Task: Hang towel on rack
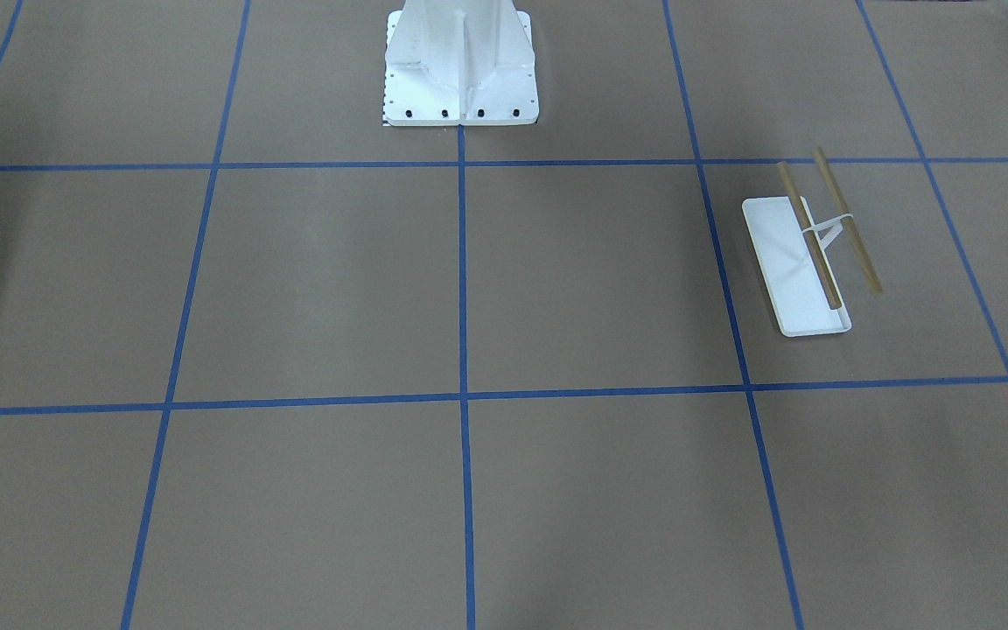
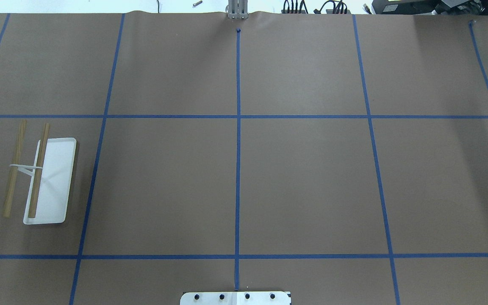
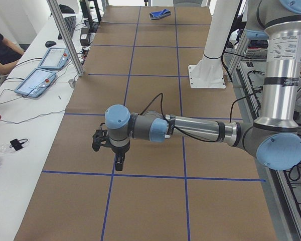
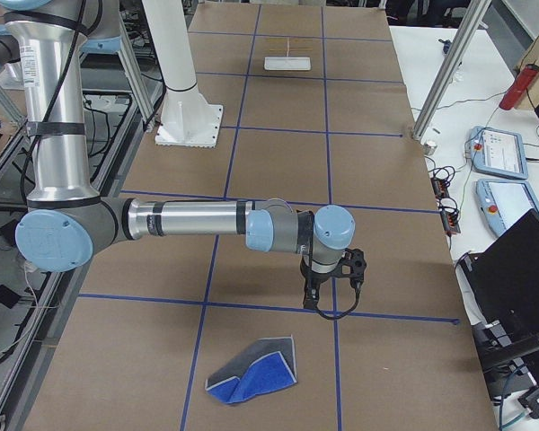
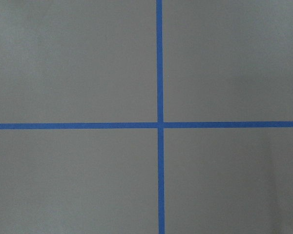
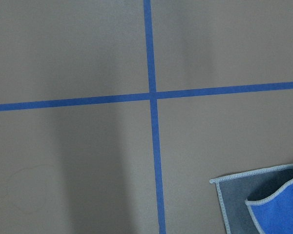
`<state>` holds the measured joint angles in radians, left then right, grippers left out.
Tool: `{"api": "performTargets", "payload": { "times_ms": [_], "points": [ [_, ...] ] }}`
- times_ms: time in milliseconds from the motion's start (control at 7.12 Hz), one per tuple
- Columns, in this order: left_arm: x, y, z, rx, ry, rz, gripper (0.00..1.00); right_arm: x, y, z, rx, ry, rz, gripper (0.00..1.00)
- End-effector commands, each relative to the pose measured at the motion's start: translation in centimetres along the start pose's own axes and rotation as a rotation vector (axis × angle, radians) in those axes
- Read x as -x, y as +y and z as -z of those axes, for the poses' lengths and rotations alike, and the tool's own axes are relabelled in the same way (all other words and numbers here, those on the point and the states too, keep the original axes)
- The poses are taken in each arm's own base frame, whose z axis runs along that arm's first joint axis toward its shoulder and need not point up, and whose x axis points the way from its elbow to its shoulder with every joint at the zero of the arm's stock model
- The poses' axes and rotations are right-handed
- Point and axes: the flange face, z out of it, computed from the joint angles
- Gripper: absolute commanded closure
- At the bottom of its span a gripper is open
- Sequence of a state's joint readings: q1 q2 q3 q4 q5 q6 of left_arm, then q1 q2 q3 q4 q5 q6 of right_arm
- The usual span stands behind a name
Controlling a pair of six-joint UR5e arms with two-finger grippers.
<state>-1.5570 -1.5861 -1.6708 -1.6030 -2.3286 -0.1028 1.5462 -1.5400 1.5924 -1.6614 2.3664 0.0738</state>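
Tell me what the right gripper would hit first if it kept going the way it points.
The right gripper points down: likely bare table by the tape cross, with the towel off to one side.

Right wrist view: the towel (image 6: 263, 200) is cut off by the right and bottom edges at the lower right corner. Only a grey corner and part of a blue fold show. Exterior left view, top centre: the towel is too small to read its folds. The left gripper (image 3: 119, 163) and right gripper (image 4: 313, 299) appear in side views only, so finger spacing cannot be determined. Front-facing view: the pedestal (image 1: 460, 70) is cropped by the top edge.
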Motion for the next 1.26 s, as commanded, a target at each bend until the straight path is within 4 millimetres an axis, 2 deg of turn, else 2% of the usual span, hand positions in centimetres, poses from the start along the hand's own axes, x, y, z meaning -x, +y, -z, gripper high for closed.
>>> {"api": "performTargets", "payload": {
  "times_ms": [0, 702, 843, 983, 1124],
  "points": [
    [0.0, 0.0, -0.1, 0.002, 0.0, 0.0, 0.01, -0.1, 0.0, -0.1, 0.001, 0.0, -0.001, 0.0],
    [0.3, 0.4, -0.4, 0.003, 0.001, -0.001, 0.01, 0.3, -0.1, 0.3, -0.006, -0.001, 0.007, 0.0],
    [0.2, 0.4, -0.2, 0.0, 0.0, -0.002, 0.01, 0.9, -0.1, 0.8, -0.016, -0.009, 0.024, 0.0],
    [-0.4, 0.1, 0.2, -0.009, 0.006, -0.011, 0.01, 2.3, 0.4, 2.2, -0.043, -0.005, 0.047, 0.0],
    [-0.3, 0.0, 0.2, -0.012, 0.003, -0.017, 0.01, 2.9, -0.2, 2.8, -0.058, 0.009, 0.067, 0.0]
  ]
}}
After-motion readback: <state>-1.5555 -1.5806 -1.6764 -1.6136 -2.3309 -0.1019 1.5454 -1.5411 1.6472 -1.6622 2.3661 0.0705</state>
